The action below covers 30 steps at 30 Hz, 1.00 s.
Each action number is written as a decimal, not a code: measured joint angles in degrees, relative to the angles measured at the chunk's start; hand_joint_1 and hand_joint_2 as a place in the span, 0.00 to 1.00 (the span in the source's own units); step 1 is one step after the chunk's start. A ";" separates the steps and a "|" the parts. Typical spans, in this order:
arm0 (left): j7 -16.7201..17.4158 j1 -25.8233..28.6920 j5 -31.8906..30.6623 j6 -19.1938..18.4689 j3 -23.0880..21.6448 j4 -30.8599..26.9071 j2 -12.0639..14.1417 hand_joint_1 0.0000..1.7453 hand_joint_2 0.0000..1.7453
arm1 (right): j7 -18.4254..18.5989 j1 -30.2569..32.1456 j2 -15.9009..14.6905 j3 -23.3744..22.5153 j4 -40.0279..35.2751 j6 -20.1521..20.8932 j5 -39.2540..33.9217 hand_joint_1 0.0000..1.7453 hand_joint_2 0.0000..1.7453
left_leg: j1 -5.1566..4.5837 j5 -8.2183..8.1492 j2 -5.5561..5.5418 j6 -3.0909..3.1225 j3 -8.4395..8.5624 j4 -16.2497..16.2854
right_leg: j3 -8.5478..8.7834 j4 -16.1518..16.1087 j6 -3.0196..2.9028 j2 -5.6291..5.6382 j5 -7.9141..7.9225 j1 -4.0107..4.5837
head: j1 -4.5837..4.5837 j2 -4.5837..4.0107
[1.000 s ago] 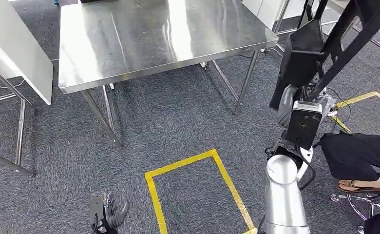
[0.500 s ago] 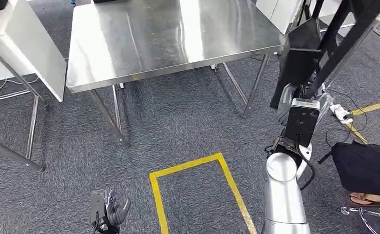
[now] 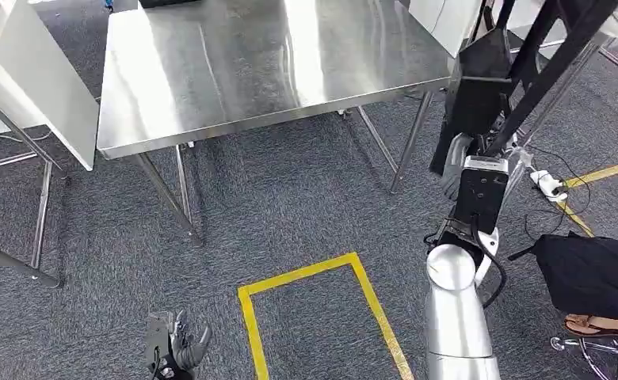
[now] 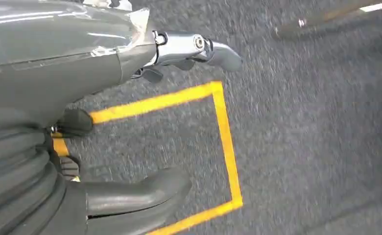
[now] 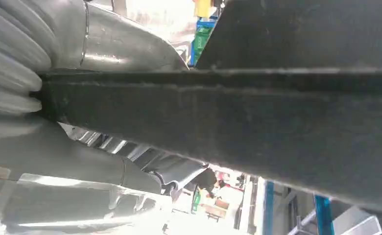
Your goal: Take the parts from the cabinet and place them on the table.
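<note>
A long black metal part (image 3: pixel 480 87), a flat panel with a bar running up to the right, is gripped by my right hand (image 3: pixel 454 168) at chest height, just off the right end of the steel table (image 3: pixel 234 71). In the right wrist view the black part (image 5: pixel 238 112) crosses the whole picture, with the hand's (image 5: pixel 57 161) grey fingers wrapped around it. My left hand (image 3: pixel 176 347) hangs low over the carpet, holding nothing. In the left wrist view that hand's (image 4: pixel 81 122) fingers are spread apart above the yellow tape.
A yellow tape rectangle (image 3: pixel 322 273) marks the grey carpet in front of me. A white cabinet panel (image 3: pixel 40 87) on a metal frame stands at the left. A seated person's dark-trousered leg (image 3: pixel 595 273) and a power strip (image 3: pixel 549 184) lie to the right.
The whole picture has shifted as the camera moved; the table now sits a little more to the left. My right hand still holds the black part and the left hand still hangs.
</note>
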 joint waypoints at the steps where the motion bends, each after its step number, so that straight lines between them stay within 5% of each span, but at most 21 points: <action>1: 0.04 0.13 -0.15 -0.04 0.04 -0.13 -0.07 0.00 1.00 | 0.00 0.07 0.04 0.00 -0.07 0.00 0.02 1.00 1.00 | 0.91 0.42 0.03 0.27 1.06 -1.14 | -0.13 0.27 0.17 -0.10 -0.40 -0.19 | 0.09 0.00; 3: 0.09 -0.03 -0.59 -0.31 0.07 -0.17 -0.15 0.00 1.00 | -0.09 -0.19 -0.02 0.02 -0.04 0.00 0.06 1.00 1.00 | 0.80 0.19 -0.08 0.85 1.90 -1.51 | -2.56 5.71 -0.08 0.09 -2.46 0.01 | 0.59 0.00; 5: 0.22 0.03 -0.68 -0.46 0.09 -0.15 -0.37 0.00 1.00 | -0.11 0.02 -0.13 0.00 0.00 0.00 0.04 1.00 1.00 | 0.76 -0.25 -0.25 1.13 2.18 -1.50 | -8.32 15.33 -0.10 0.16 -5.47 -0.13 | 0.81 0.00; 6: 0.26 0.09 -0.74 -0.48 0.11 -0.15 -0.35 0.00 1.00 | -0.11 0.25 -0.18 -0.04 0.04 0.00 0.02 1.00 1.00 | 0.76 -0.44 -0.35 1.10 2.32 -1.48 | -10.49 18.28 0.20 0.15 -5.84 -0.16 | 0.87 0.00; 7: 0.31 0.17 -0.83 -0.55 0.13 -0.15 -0.35 0.00 1.00 | -0.07 0.41 -0.28 -0.07 0.07 0.00 0.00 1.00 1.00 | 0.77 -0.67 -0.52 0.99 2.57 -1.47 | -11.10 18.01 0.69 0.15 -5.02 -0.20 | 0.96 0.00; 8: 0.31 0.22 -0.96 -0.61 0.22 -0.15 -0.37 0.00 1.00 | -0.04 0.46 -0.33 -0.09 0.07 0.00 0.00 1.00 1.00 | 0.79 -0.94 -0.69 0.83 2.91 -1.42 | -10.14 15.05 1.32 0.15 -3.10 -0.30 | 1.05 0.00; 10: 0.33 0.24 -1.16 -0.74 0.28 -0.15 -0.39 0.00 1.00 | -0.04 0.31 -0.35 -0.07 0.07 0.00 0.00 1.00 1.00 | 0.82 -1.69 -0.90 0.37 3.73 -1.19 | -5.55 4.26 2.45 0.14 2.36 -0.49 | 1.07 0.00; 11: 0.33 0.25 -1.18 -0.81 0.33 -0.15 -0.46 0.00 1.00 | -0.04 0.27 -0.39 -0.07 0.09 0.00 0.00 1.00 1.00 | 0.78 -2.16 -0.95 0.00 3.84 -0.95 | -3.94 -0.01 2.22 0.12 3.90 -0.52 | 1.27 0.00; 12: 0.35 0.24 -1.18 -0.90 0.35 -0.15 -0.48 0.00 1.00 | -0.04 0.28 -0.39 -0.04 0.11 0.00 0.00 1.00 1.00 | 0.20 -2.63 -1.10 -0.41 3.64 -0.52 | -3.12 -0.24 1.49 0.18 3.87 -0.27 | 1.31 0.00; 15: 0.37 0.39 -1.29 -0.98 0.50 -0.15 -0.52 0.00 1.00 | 0.07 0.23 -0.42 -0.04 0.15 0.00 -0.05 1.00 1.00 | 0.55 -2.90 -1.00 -1.00 3.85 -0.78 | -3.32 0.02 0.07 0.25 3.59 0.14 | 1.16 0.00; 17: 0.31 0.29 -1.38 -1.05 0.85 -0.31 -0.61 0.00 1.00 | 0.07 -0.01 -0.35 0.00 0.15 0.00 -0.02 1.00 1.00 | 0.55 -4.19 -0.69 -1.72 3.40 0.70 | -2.45 -0.28 -0.81 0.26 3.27 -0.66 | 0.94 0.00; 20: 0.31 0.36 -1.44 -1.05 0.96 -0.31 -0.57 0.00 1.00 | 0.07 -0.06 -0.33 0.13 0.26 0.00 -0.02 1.00 1.00 | 1.10 -9.31 -0.19 -2.60 -3.36 13.13 | -1.77 -0.26 -1.75 0.22 2.57 -0.53 | 0.28 0.02; 21: 0.33 0.50 -1.44 -1.05 1.01 -0.31 -0.57 0.00 1.00 | 0.07 -0.04 -0.33 0.13 0.41 0.00 -0.02 1.00 1.00 | 1.21 -9.88 -0.14 -2.74 -5.80 16.56 | -1.59 -0.25 -1.73 0.24 2.33 -0.50 | 0.26 0.00; 23: 0.33 0.60 -1.44 -1.05 1.05 -0.31 -0.55 0.00 1.00 | 0.09 0.02 -0.33 0.13 0.63 0.00 -0.02 1.00 1.00 | 1.29 -6.97 -0.11 -2.65 -6.60 15.24 | -0.92 -0.25 -1.57 0.30 1.77 -0.49 | 0.22 0.00; 26: 0.31 0.54 -1.44 -1.05 1.09 -0.31 -0.55 0.00 1.00 | 0.09 -0.11 -0.33 0.20 0.63 0.00 -0.02 1.00 1.00 | 1.14 1.39 0.08 -1.49 -0.44 0.98 | 0.77 -0.35 -1.10 0.34 0.60 -0.45 | 0.11 0.00; 27: 0.33 0.45 -1.44 -1.05 1.16 -0.31 -0.52 0.00 1.00 | 0.07 -0.25 -0.35 0.24 0.63 0.00 -0.02 1.00 1.00 | 0.70 0.02 0.17 -1.10 0.41 0.28 | 0.83 -0.39 -0.66 0.32 0.29 -0.02 | 0.26 0.00; 30: 0.31 0.37 -1.46 -1.11 1.18 -0.33 -0.61 0.00 1.00 | 0.09 -0.21 -0.33 0.26 0.70 0.02 -0.07 1.00 1.00 | 0.37 -0.65 0.04 -0.21 1.03 -0.53 | 1.28 0.06 0.52 0.26 0.65 -0.20 | 0.15 0.00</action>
